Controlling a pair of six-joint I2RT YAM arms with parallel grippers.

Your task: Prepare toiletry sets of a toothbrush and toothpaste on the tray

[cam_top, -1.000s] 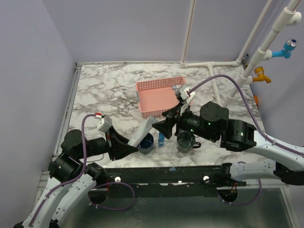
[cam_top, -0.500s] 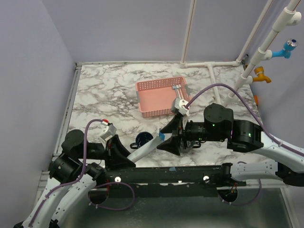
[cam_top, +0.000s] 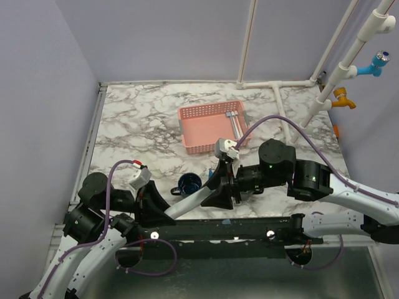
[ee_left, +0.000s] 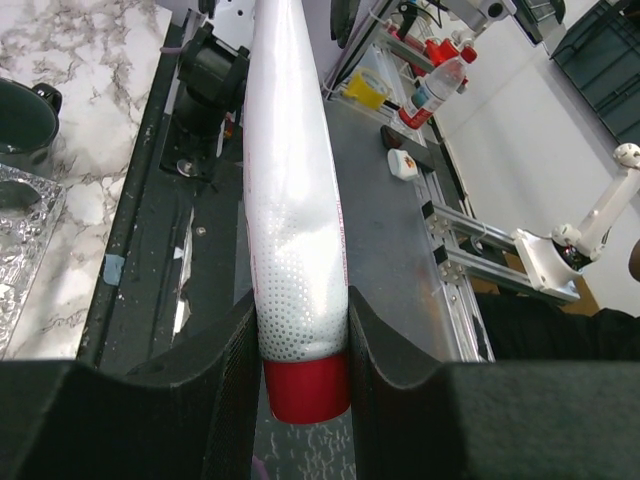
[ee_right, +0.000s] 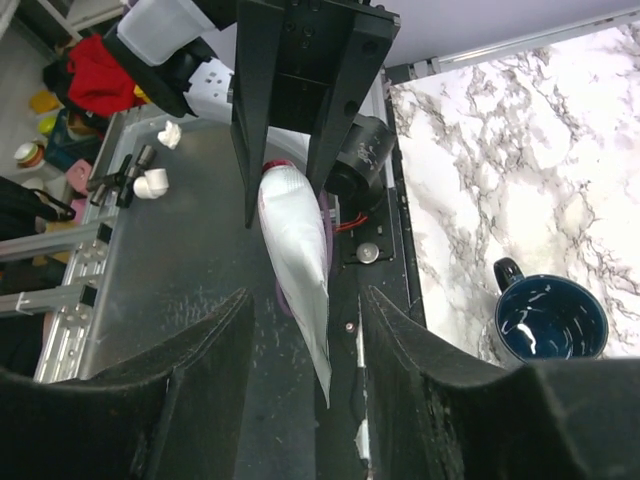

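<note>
The left tool [ee_left: 300, 335] grips the white tube [ee_left: 295, 200]; the right tool [ee_right: 305, 330] straddles its tail, jaws apart. Premature left release risks dropping it.

Lilac walls [cam_top: 156, 37] at 9, 12 and 3 o'clock. Marble table [cam_top: 137, 118] at centre. White pipes [cam_top: 249, 43] at 1 o'clock. Blue tap [cam_top: 377, 62] and orange tap [cam_top: 343, 98] at 2. Grey metal bench [cam_top: 249, 274] at 6. Even light.

Finishes
We note a glossy white plastic tube [ee_left: 295, 200] (smooth red cap), marble-look tabletop [cam_top: 137, 124], glazed navy mug [ee_right: 550, 320], matt pink plastic basket [cam_top: 202, 131].
</note>
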